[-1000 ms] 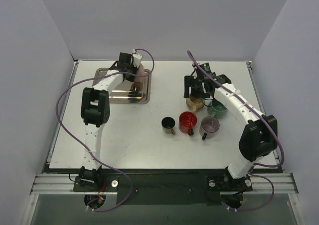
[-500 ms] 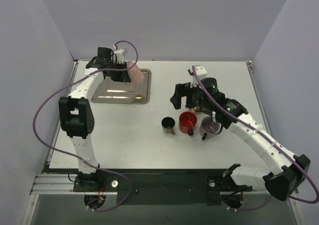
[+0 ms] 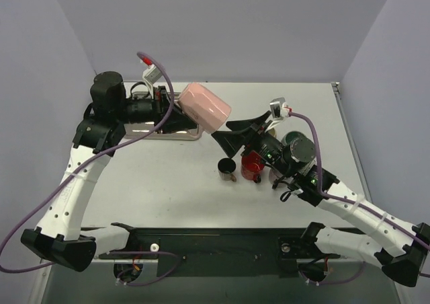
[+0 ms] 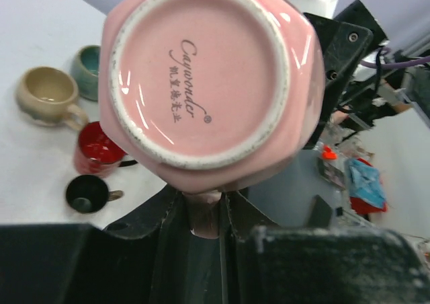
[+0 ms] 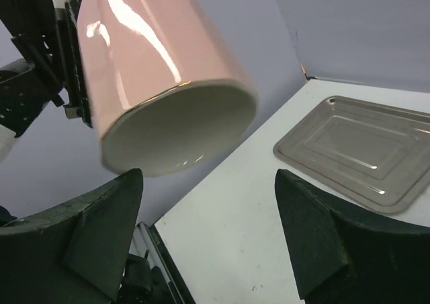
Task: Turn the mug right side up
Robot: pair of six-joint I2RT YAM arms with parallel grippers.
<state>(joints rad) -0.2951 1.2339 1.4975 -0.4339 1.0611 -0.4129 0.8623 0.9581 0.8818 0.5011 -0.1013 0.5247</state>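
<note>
My left gripper (image 3: 180,112) is shut on the handle of a pink mug (image 3: 205,107) and holds it high above the table, tilted on its side. In the left wrist view the mug's base (image 4: 201,82) faces the camera and the handle sits between the fingers of the gripper (image 4: 203,203). My right gripper (image 3: 220,129) is open and empty, raised just right of the mug. In the right wrist view the mug's mouth (image 5: 161,68) faces the open gripper (image 5: 208,210), apart from it.
A steel tray (image 5: 363,149) lies at the back left, mostly hidden by my left arm in the top view (image 3: 191,134). A black mug (image 3: 226,169), red mug (image 3: 252,164) and teal mug (image 3: 295,146) stand mid-right. A beige mug (image 4: 44,95) shows beside them.
My left arm has lifted the pink mug off the tray and carried it up and to the right. My right arm has left the group of mugs and risen toward the pink mug, jaws open.
</note>
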